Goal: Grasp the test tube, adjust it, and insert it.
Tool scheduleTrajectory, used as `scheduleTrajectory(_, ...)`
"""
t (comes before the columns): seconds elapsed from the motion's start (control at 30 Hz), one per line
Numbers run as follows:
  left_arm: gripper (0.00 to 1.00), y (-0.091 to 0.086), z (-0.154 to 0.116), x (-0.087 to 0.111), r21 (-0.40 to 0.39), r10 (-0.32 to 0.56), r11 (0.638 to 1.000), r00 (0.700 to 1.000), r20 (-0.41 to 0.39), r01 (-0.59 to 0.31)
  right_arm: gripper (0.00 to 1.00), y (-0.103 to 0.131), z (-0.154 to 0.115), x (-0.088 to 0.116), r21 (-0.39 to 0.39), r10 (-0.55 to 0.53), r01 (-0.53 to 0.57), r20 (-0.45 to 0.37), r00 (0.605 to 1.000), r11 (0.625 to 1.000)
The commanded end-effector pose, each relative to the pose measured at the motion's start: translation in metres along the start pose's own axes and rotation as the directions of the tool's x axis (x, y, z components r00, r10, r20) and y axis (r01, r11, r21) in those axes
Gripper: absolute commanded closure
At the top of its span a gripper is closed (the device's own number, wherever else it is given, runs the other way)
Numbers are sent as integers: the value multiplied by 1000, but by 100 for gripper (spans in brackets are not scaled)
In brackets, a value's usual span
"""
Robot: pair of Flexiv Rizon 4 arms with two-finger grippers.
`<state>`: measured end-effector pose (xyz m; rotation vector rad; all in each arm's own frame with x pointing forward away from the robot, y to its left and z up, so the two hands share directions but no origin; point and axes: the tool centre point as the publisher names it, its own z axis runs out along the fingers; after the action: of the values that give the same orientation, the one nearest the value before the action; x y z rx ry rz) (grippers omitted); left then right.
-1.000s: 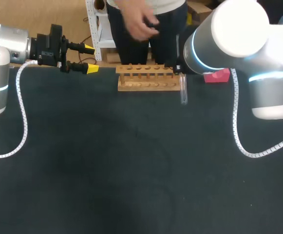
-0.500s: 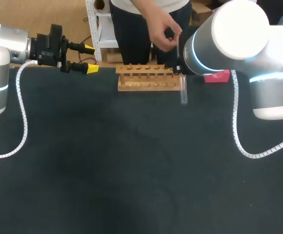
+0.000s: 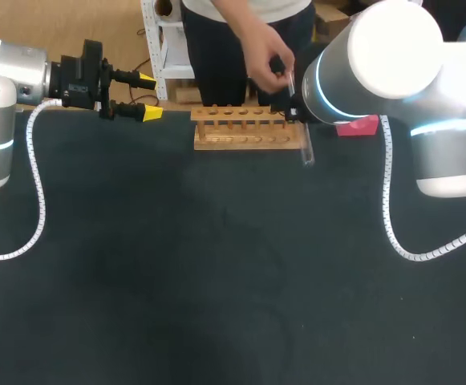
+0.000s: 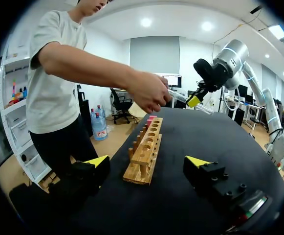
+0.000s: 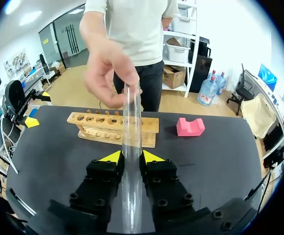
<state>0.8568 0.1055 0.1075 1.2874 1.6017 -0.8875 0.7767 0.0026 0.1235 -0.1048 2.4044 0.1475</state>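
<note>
A: Item one, the holder?
B: Right gripper (image 5: pixel 131 157), at 1 o'clock on the table (image 3: pixel 216 281), both fingers clamped mid-way along the test tube (image 5: pixel 131 127).
A: Item two, handling?
B: Clear glass by the look: light, stiff, slick, probably brittle. Best taken mid-body, gently. A person's hand (image 5: pixel 110 68) pinches its upper end.
A: Beyond?
B: Wooden rack (image 5: pixel 112 128) at 12 o'clock. Left gripper (image 3: pixel 147 97) at 10 o'clock, fingers spread, empty.

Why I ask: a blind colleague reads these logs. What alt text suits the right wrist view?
The right arm's jaws are shut on a clear test tube, while a person's hand pinches its top. Beyond, a wooden tube rack and a pink block sit on the black table.
</note>
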Motion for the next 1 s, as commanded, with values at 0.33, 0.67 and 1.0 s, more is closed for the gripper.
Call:
scheduleTrajectory(0.33, 0, 1, 0, 1, 1, 1, 1000, 1000, 1, -1, 100, -1, -1, 2, -1, 2, -2, 11, 1000, 1000)
scheduleTrajectory(0.67, 0, 1, 0, 1, 1, 1, 1000, 1000, 1, -1, 100, -1, -1, 2, -1, 2, -2, 11, 1000, 1000)
scheduleTrajectory(1.0, 0, 1, 0, 1, 1, 1, 1000, 1000, 1, -1, 100, 6, 11, -1, 58, -1, 0, 12, 1000, 998)
